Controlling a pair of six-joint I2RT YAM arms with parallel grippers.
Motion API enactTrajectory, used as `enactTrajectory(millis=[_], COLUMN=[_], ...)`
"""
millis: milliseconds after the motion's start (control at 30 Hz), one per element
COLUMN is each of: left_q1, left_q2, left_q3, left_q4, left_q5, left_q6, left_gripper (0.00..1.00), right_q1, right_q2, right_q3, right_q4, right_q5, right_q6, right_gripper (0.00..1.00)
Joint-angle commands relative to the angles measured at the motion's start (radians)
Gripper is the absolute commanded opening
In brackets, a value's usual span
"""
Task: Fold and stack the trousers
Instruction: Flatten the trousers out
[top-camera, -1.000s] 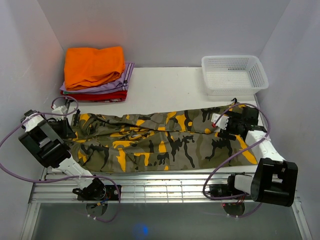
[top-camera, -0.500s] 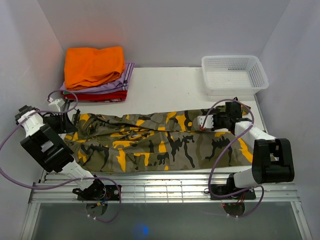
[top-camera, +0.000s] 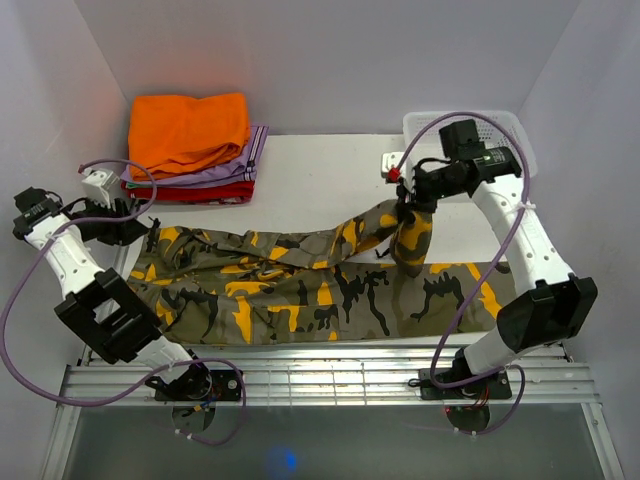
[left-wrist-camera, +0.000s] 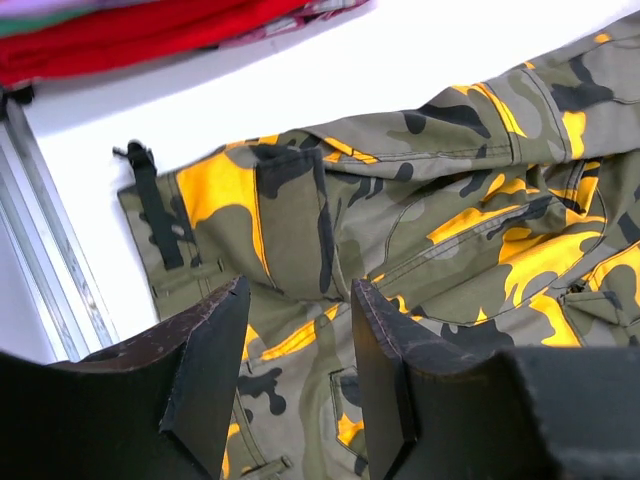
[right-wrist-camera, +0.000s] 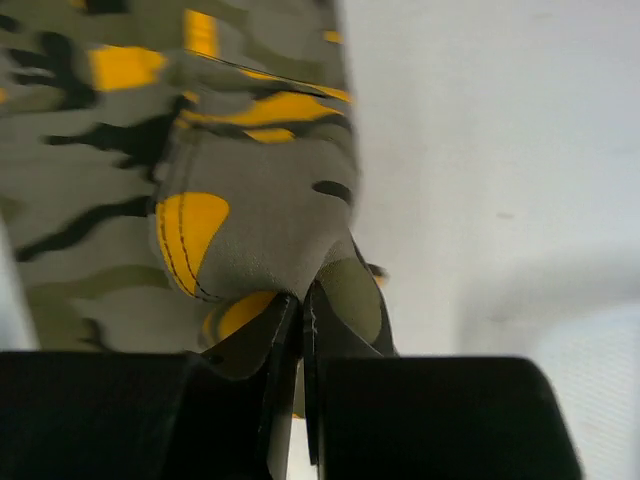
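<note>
This looks like a robot test lab. A white table (top-camera: 320, 170) sits inside plain white walls (top-camera: 330, 60), like a box. Two robot arms, the left arm (top-camera: 75, 270) and the right arm (top-camera: 530, 240), are bolted by a metal rail (top-camera: 330, 375) with purple cables (top-camera: 470, 116) looping round. A white basket (top-camera: 522, 150) and folded clothes (top-camera: 190, 130) sit at the back.

The right claw (top-camera: 404, 202) holds a leg of the trousers (top-camera: 300, 290) raised.

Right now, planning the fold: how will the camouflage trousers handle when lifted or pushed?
Likely floppy: the trousers droop from the right tool while the rest lies flat. Probably rumple rather than slide if pushed, given the wrinkles. Seemingly light: one pinch lifts a leg.
</note>
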Motion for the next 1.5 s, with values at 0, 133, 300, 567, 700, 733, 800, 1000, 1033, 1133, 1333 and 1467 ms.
enactTrajectory(millis=[0,133,300,567,700,733,800,1000,1033,1133,1333,1467], left_q1=[-0.028,-0.04,-0.049,-0.051,-0.052,-0.052,-0.052,-0.052,-0.052,-0.052,-0.052,-0.052], left_q2=[-0.073,-0.091,-0.093,-0.076,-0.079,-0.079,-0.082,-0.091,-0.096,-0.09,-0.1,-0.123], left_q3=[-0.001,-0.032,-0.064,-0.116,-0.128,-0.137,-0.148,-0.187,-0.191,-0.197,-0.196,-0.216], left_q4=[-0.023,-0.032,-0.03,0.046,0.077,0.085,0.094,0.103,0.109,0.115,0.117,0.118], left_q5=[0.077,0.069,0.06,0.054,0.029,0.016,0.003,-0.004,-0.003,0.003,-0.009,-0.029], left_q6=[0.086,0.105,0.099,0.022,-0.018,-0.018,-0.026,-0.049,-0.05,-0.065,-0.082,-0.064], left_gripper=[0.56,0.56,0.56,0.56,0.57,0.57,0.57,0.57,0.57,0.58,0.57,0.58], right_q1=[0.069,0.074,-0.149,-0.23,-0.23,-0.23,-0.218,-0.071,-0.037,0.075,0.292,0.301], right_q2=[0.032,0.072,0.274,0.459,0.397,0.373,0.28,-0.019,-0.047,-0.106,-0.121,-0.106], right_q3=[-0.077,-0.218,-0.064,0.119,0.17,0.173,0.148,-0.054,-0.085,-0.186,-0.439,-0.551], right_q4=[-0.275,-0.273,-0.272,-0.016,0.072,0.079,0.086,0.025,0.02,-0.003,0.07,0.156], right_q5=[-0.128,-0.24,-0.26,0.04,0.192,0.218,0.287,0.372,0.387,0.403,0.444,0.516], right_q6=[0.199,0.258,0.21,0.371,0.44,0.442,0.431,0.443,0.455,0.527,0.647,0.673], right_gripper=[0.08,0.08,0.08,0.42,0.96,0.96,0.96,0.94,0.93,0.84,0.57,0.58])
